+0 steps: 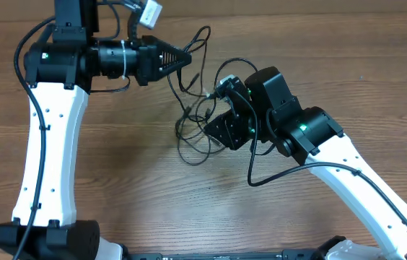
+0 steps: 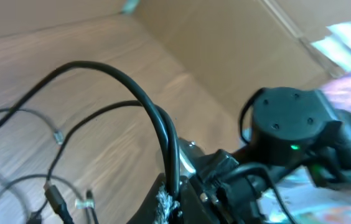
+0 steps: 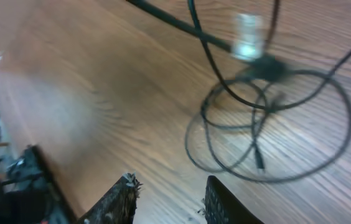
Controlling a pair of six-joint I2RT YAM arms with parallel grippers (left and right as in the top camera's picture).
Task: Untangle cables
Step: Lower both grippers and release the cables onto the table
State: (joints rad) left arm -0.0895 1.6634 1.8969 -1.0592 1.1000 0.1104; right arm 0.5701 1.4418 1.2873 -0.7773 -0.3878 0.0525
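On the wooden table (image 1: 117, 152), the cables (image 3: 266, 67) are spread in loose loops near the centre. Some strands are clamped by the left gripper (image 1: 187, 58) at 11 o'clock. The right gripper (image 3: 172, 200) is held apart at 3 o'clock.

Wood-grain table (image 1: 117, 159), brown, matte finish. A plain tan board wall (image 2: 225, 50) meets its far edge. Blurred pale and pink clutter (image 2: 350, 43) lies beyond; not identifiable.
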